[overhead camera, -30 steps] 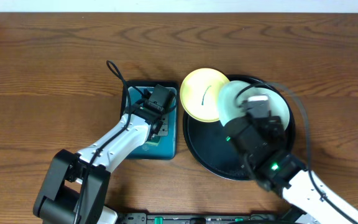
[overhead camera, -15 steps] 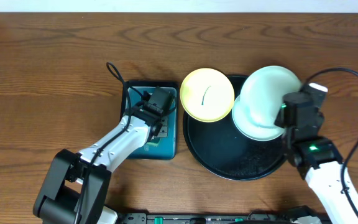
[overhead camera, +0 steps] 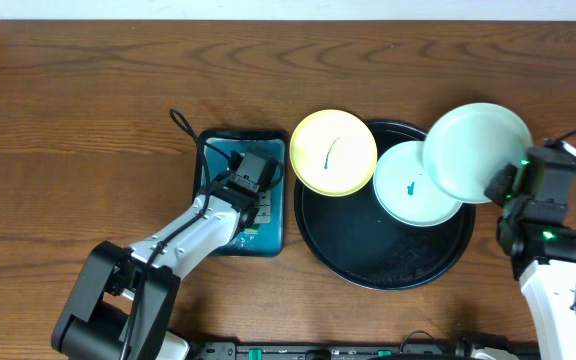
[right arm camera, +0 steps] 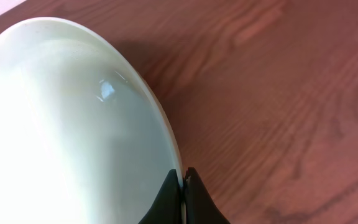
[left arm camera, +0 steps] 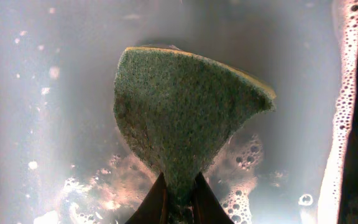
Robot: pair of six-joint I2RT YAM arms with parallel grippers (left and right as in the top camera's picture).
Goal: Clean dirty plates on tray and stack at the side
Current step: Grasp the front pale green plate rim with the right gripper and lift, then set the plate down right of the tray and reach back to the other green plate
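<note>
A pale mint plate (overhead camera: 476, 150) is being pinched by its rim in the right gripper (right arm camera: 182, 186) above the wooden table (overhead camera: 88, 100) beside the black tray (overhead camera: 368, 270), while a sponge (left arm camera: 179, 118) is being squeezed in the left gripper's (left arm camera: 179, 199) jaws in the soapy dish (overhead camera: 208, 140). Scrubbing is seemingly being readied: sponge must meet plate, two smeared plates (overhead camera: 413, 190) waiting on the tray

Brown wood-grain table (overhead camera: 88, 120). A round black tray (overhead camera: 388, 262) rests directly on it. A rectangular teal sponge dish (overhead camera: 274, 230) sits on the wood just left of the tray. A pale yellow plate (overhead camera: 334, 152) overlaps the tray's upper-left rim; whether it touches the wood cannot be told.
</note>
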